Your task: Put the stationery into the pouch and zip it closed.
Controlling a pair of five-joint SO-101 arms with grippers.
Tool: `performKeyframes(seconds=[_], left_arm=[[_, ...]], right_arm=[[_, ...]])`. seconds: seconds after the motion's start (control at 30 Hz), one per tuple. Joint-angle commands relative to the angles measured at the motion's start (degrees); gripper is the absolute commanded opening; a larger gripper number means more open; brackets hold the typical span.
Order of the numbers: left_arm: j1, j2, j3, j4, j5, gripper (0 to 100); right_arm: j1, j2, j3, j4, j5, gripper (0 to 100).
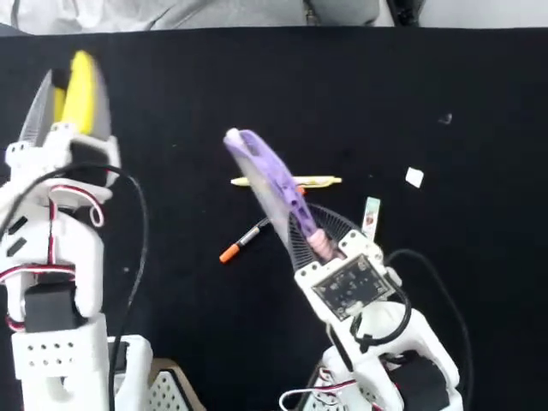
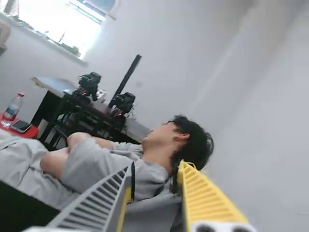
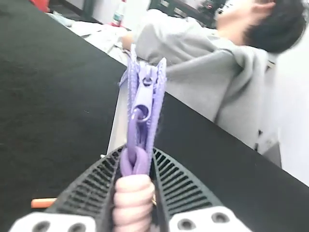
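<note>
R gripper (image 3: 138, 152): clamped purple pouch (image 1: 267, 171), long axis straight ahead.
L gripper (image 2: 154, 168): gaped empty, far to its left.
Orange marker (image 1: 240, 243): lay just left of R gripper, nearer.

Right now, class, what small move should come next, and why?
Probably bring the open left gripper right, toward the pouch's free end: the right gripper is shut on the pouch, lifted off the table, while the marker and pen lie loose, outside it.

We saw a black table (image 1: 154, 86) across the high view. In the left wrist view we noted a bright window (image 2: 63, 21) at upper left, a desk (image 2: 50, 83) below it carrying dark equipment (image 2: 89, 83), and a bottle (image 2: 13, 107) at the left edge.
</note>
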Motion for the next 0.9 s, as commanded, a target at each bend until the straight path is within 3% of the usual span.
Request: performKeyframes(seconds=[0.0, 0.2, 0.4, 0.57, 0.87], left_arm=[[-1.8, -0.5, 2.9, -0.7, 2.9, 16], [-1.5, -0.5, 7.1, -0.8, 3.3, 16], [6.4, 0.5, 7.2, 0.7, 2.9, 16], [11.4, 8.3, -2.3, 11.5, -0.8, 16], [17.5, 32.7, -32.6, 34.3, -0.8, 16]], right_arm=[[2.1, -5.3, 1.0, 5.2, 0.9, 1.1], [2.4, -5.2, -2.9, 13.5, 4.4, 1.1], [2.5, -5.2, -4.4, 13.5, 5.4, 1.1], [2.5, -5.2, -7.3, 15.2, 9.5, 1.1], [0.7, -5.2, -9.4, 17.0, 10.7, 1.1]])
